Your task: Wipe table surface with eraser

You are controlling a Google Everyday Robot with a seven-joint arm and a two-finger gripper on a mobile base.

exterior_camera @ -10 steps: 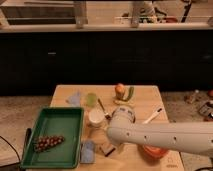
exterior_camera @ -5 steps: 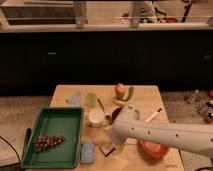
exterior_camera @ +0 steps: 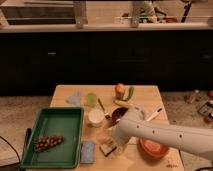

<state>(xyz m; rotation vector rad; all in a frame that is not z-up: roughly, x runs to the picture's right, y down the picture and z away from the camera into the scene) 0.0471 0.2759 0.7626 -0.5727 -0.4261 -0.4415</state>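
The eraser [exterior_camera: 107, 149], a small block with a tan top and dark underside, lies on the light wooden table surface [exterior_camera: 150, 95] near its front edge. My gripper [exterior_camera: 111, 141] is at the end of the white arm [exterior_camera: 165, 135] that reaches in from the right. It sits directly over the eraser and hides part of it. I cannot tell whether it is touching the eraser.
A green tray [exterior_camera: 62, 117] holding grapes [exterior_camera: 47, 142] is at the left. A blue-grey pad [exterior_camera: 88, 151] lies beside the eraser. Around are an orange bowl [exterior_camera: 153, 148], dark bowl [exterior_camera: 119, 114], white cup [exterior_camera: 96, 118], green cup [exterior_camera: 91, 99], fruit [exterior_camera: 120, 89], a brush [exterior_camera: 153, 115] and a blue cloth [exterior_camera: 75, 99].
The arm has shifted slightly down over the eraser, uncovering more of the orange bowl. The eraser has barely moved.
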